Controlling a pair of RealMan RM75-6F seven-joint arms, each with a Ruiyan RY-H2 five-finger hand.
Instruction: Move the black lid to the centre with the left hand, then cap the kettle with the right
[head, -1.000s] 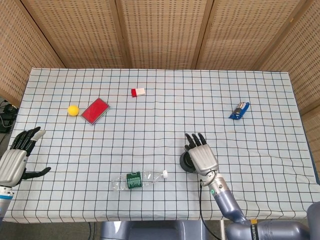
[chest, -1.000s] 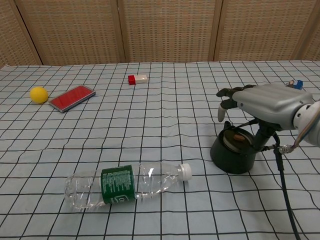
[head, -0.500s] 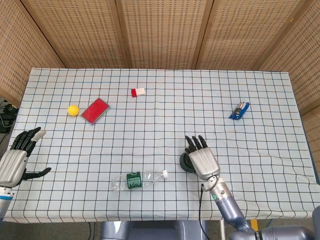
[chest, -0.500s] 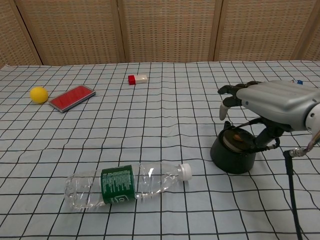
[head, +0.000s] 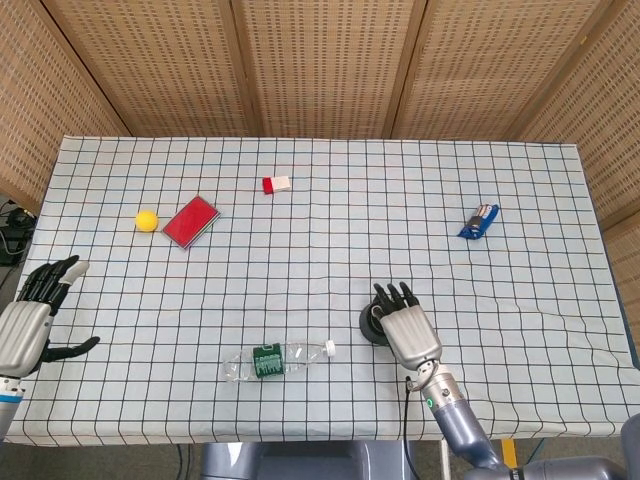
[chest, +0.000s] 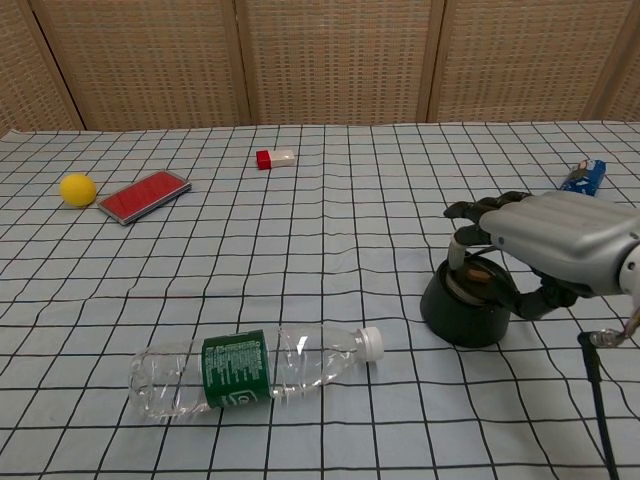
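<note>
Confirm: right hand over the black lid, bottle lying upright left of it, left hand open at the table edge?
Not quite. The bottle lies on its side, not upright, as the chest view shows. The rest holds: right hand over the black lid, left hand open at the table edge.

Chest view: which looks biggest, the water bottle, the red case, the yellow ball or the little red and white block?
1. Water bottle, though it lies nearest the camera.
2. Red case.
3. Yellow ball and red and white block look about alike; the block lies farther back, so unsure.
</note>
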